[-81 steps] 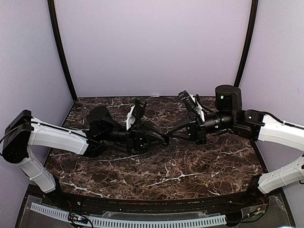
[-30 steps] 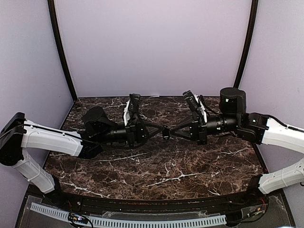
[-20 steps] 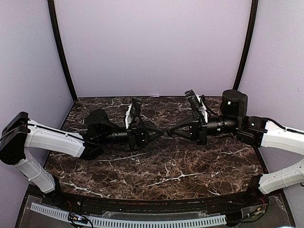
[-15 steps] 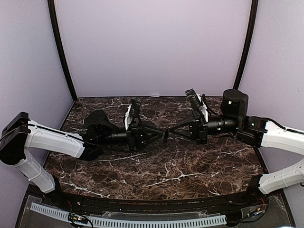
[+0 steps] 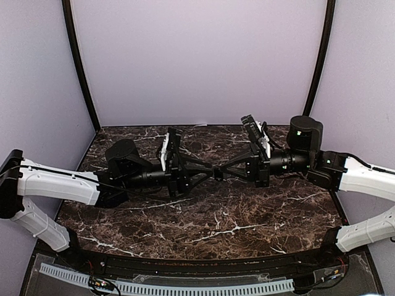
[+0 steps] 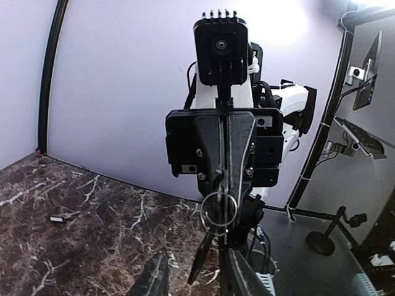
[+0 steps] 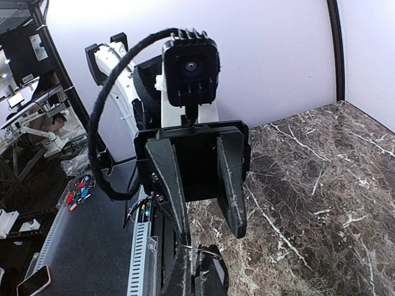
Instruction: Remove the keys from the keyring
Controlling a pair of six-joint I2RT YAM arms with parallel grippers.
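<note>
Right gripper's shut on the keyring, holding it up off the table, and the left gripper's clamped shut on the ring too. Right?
Not quite. The right gripper is shut on the keyring, holding it up off the table. The left gripper is open, though. The right wrist view shows its fingers spread apart, not clamped on the ring.

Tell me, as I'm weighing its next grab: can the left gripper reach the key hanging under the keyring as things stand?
Probably yes. The left gripper is open, its fingers seemingly flanking the key, which dangles free below the keyring pinched in the shut right gripper. Nothing lies between.
</note>
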